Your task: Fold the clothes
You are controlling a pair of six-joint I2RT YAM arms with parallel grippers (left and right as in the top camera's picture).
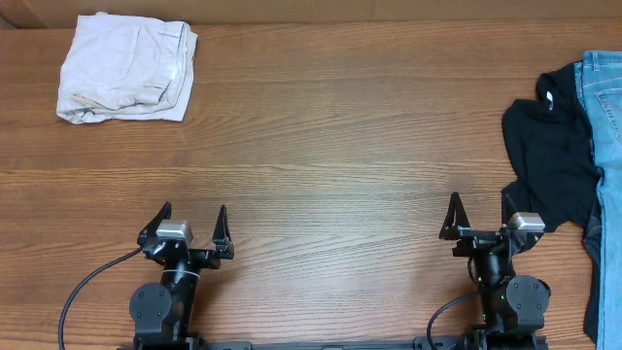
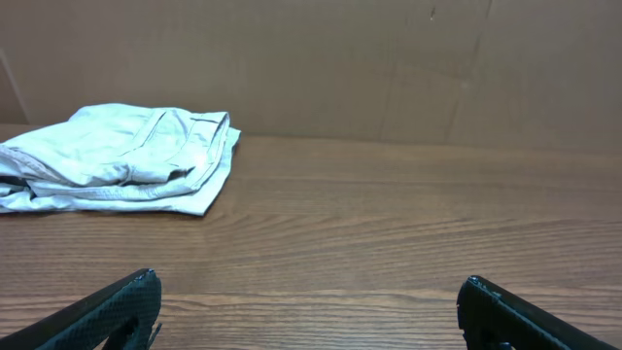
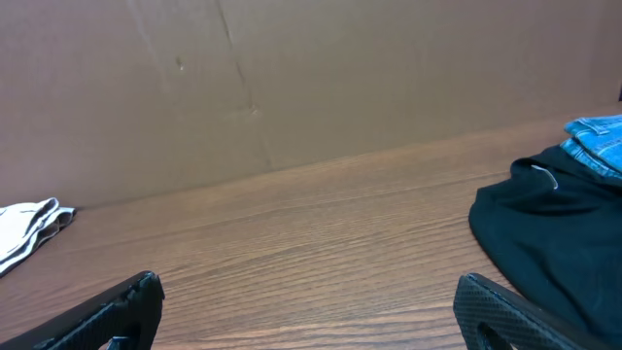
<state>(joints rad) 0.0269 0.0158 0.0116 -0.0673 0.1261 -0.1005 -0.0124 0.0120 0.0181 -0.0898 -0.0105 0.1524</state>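
Brown wood-grain laminate right across the table (image 1: 340, 156), long grain lines running left to right. Down at the near edge, left side: left gripper (image 1: 193, 212), black fingers spread wide, gripping no cloth, well apart from every garment. A black cable (image 1: 83, 287) looping off its base toward the near-left corner.

Over at the near edge, right side: right gripper (image 1: 479, 204), likewise splayed wide and holding nothing. Outer finger right by the edge of the black garment (image 1: 549, 146) from overhead; touching or not, cannot tell. From the right wrist view, that fabric off to the right of the fingers, not between them.

Moving up the right edge: black garment crumpled in a loose heap, white tag (image 1: 549, 100) showing near its far end. Just beside it, hard against the right edge, the light-blue jeans (image 1: 607, 117), running from far to near and cut off by the frame, black cloth overlapping their inner side.

Across to the far-left corner: off-white garment (image 1: 126, 68), folded into a rough, rumpled square, lying flat, well apart from both arms and from the other clothes.

Past the far edge: plain brown cardboard wall (image 2: 389, 68), a faint crease or two, closing off the view.
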